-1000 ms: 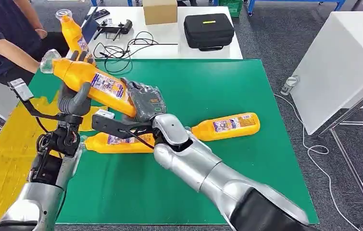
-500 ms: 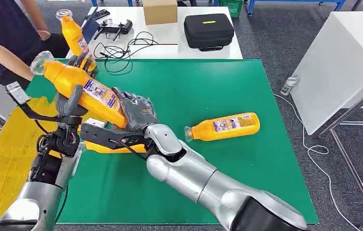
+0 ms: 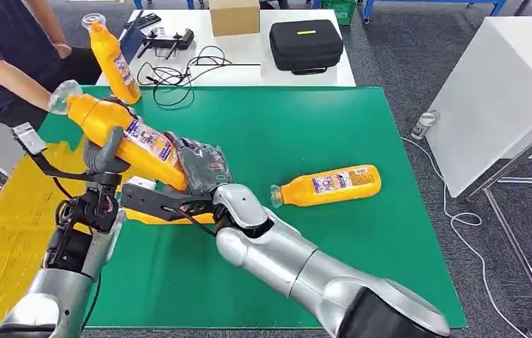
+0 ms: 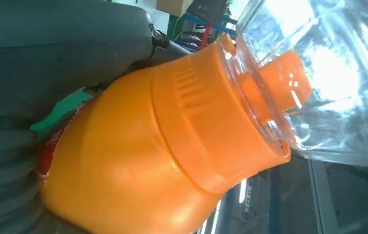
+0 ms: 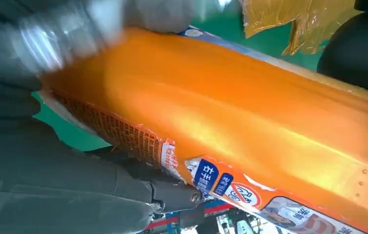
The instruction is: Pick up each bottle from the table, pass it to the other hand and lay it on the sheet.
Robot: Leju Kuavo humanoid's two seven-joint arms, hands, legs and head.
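Hanging tilted in the air between both hands, the held bottle point(image 3: 125, 137) points its clear cap up toward the table's far left corner, its base down by the right hand point(image 3: 203, 165). The left hand point(image 3: 108, 148) wraps its fingers round the bottle's upper body, just under the shoulder; the left wrist view shows the orange neck and clear cap point(image 4: 313, 73) close against that hand's grey cover. The right hand grips the lower end, its dark fingers closed round the base — the right wrist view shows the orange body and label point(image 5: 230, 185) pressed against them.

Compared with a second ago the bottle has sunk and slid toward the robot's left, and over the last half second it has barely moved. The right hand has held it throughout; the left has only now closed on it. That reads as the handover in mid-course: the left hand has its hold, the right has not yet let go.

Around it, the green table point(image 3: 305, 127) carries a second bottle point(image 3: 330, 184) lying on its side to the right, well apart. Another orange bottle point(image 3: 143, 215) lies partly hidden under the right forearm. The yellow sheet point(image 3: 9, 232) spreads along the table's left side. An upright bottle point(image 3: 108, 49) stands by itself at the far left corner.
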